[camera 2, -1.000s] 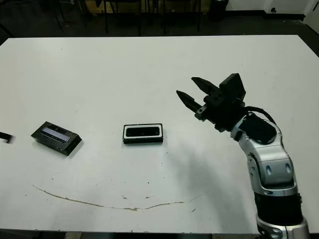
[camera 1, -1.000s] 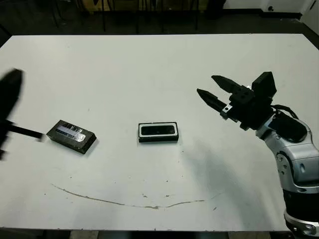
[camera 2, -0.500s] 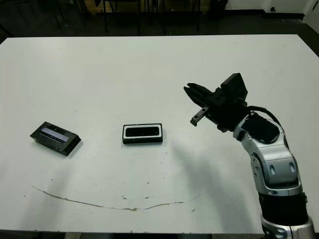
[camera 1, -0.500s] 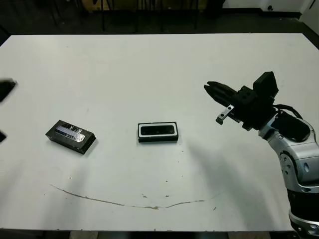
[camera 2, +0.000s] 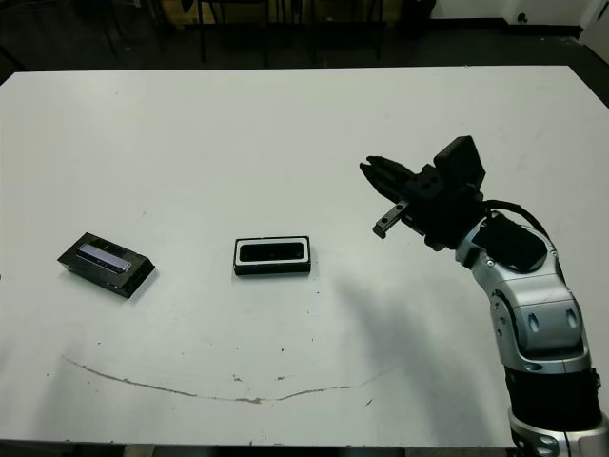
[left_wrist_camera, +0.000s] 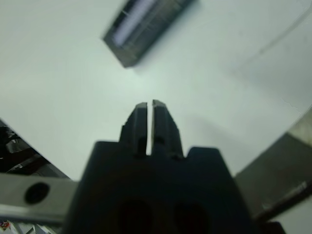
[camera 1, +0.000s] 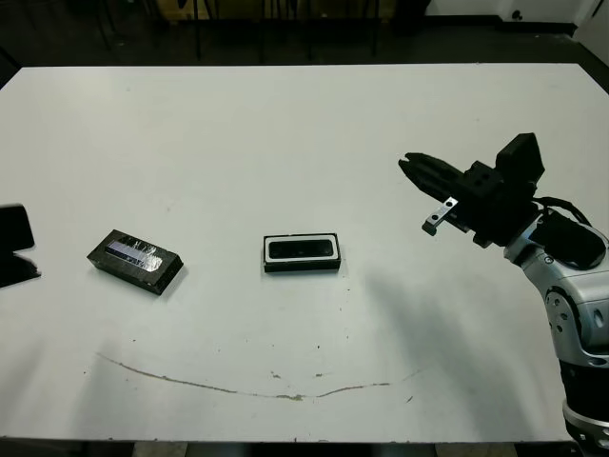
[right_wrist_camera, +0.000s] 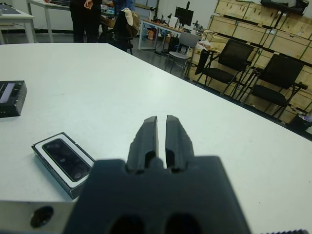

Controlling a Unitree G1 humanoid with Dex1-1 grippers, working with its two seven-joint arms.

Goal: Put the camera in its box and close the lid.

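— What did the box point(camera 1: 302, 253) look like, and where did it sit?
— It was a small shallow black tray with a white inner rim, lying flat near the middle of the white counter point(camera 1: 304, 124). The camera point(right_wrist_camera: 66, 160), a slim dark bar with glossy lenses, lay inside it, filling the white-lined recess.

— And the lid point(camera 1: 135, 260)?
— A flat black rectangle with a shiny greyish panel on top, turned at a slant. It lay on the counter well apart from the box, toward the robot's left, not on the tray.

— Where were the arms?
— The right tool point(camera 2: 373, 172) hung above the counter, well to the right of the box, pointing level past it toward the counter's far left. Its two black fingers point(right_wrist_camera: 146, 139) were pressed almost together, with only a thin slit between them and nothing pinched.

— The left one?
— The left tool point(left_wrist_camera: 149, 105) was at the counter's left edge, near the lid but not touching it. Its fingers were likewise drawn together, holding nothing.

— Anything else?
— A thin brownish streak point(camera 1: 238, 387) curved across the counter's near side. Beyond the far edge stood chairs point(right_wrist_camera: 228, 61) and stacked wooden crates point(right_wrist_camera: 263, 27).
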